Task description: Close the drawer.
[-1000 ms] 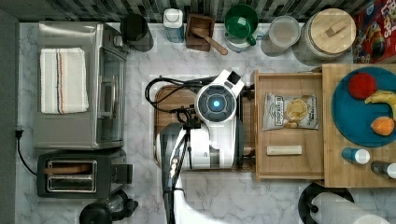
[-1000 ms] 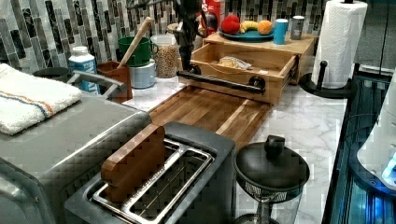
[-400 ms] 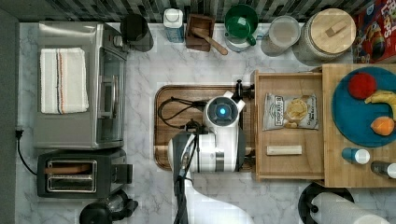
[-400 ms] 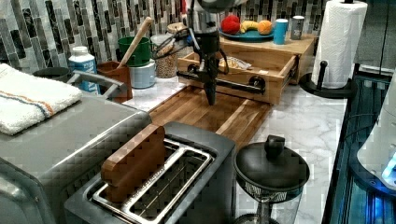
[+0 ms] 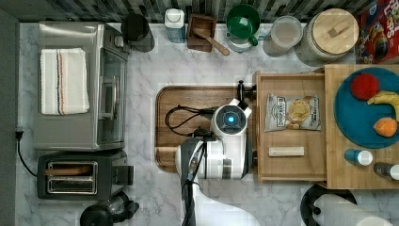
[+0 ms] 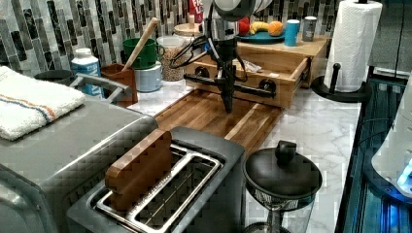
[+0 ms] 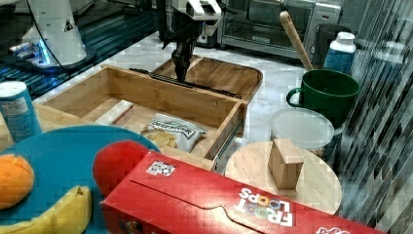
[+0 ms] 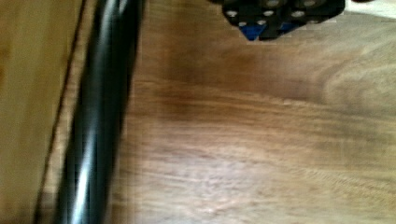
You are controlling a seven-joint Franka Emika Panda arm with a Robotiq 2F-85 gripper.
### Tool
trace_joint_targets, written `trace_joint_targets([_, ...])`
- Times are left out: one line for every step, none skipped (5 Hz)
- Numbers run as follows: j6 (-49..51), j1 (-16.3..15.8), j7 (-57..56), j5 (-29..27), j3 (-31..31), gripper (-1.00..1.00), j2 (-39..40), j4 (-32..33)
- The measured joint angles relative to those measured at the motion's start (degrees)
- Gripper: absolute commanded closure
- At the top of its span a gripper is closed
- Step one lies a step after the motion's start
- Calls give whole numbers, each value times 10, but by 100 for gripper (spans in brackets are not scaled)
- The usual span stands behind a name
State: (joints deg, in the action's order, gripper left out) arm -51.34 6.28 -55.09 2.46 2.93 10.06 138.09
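Top view: the drawer (image 5: 291, 127) stood pulled out at centre right of the frame, holding a chip bag (image 5: 292, 113) and a small wooden block (image 5: 286, 151), its far end tucked under the cabinet top (image 5: 336, 160) with the blue plate (image 5: 353, 115). My arm's wrist lay immediately to the top view's left of the drawer front, above the dark cutting board (image 5: 188, 101).

Left view: the gripper (image 6: 227, 99) pointed straight down at centre frame, its tip close over the board and just before the black bar handle (image 6: 243, 88); I judged it closed, the fingers reading as one narrow point.

Wrist view: the handle (image 8: 100, 112) ran as a dark bar close alongside, with the light drawer front beyond it.

The handle's long axis ran across the direction of closing. The drawer thus lay toward the top view's right from the gripper, so I judged that a push in that direction against the front would seat it.
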Motion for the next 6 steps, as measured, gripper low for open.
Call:
trace_joint_targets([-52, 7, -18, -1, -7, 100, 2, -1])
trace_joint_targets([-57, 10, -36, 1, -18, 100, 3, -9])
trace_joint_targets([-55, 29, -52, 0, -19, 100, 5, -17])
trace_joint_targets([-55, 42, -97, -34, -19, 100, 8, -21])
trace_joint_targets([-54, 56, -133, -39, -17, 100, 9, -25])
trace_joint_targets([-40, 62, -176, -39, -29, 100, 13, -36])
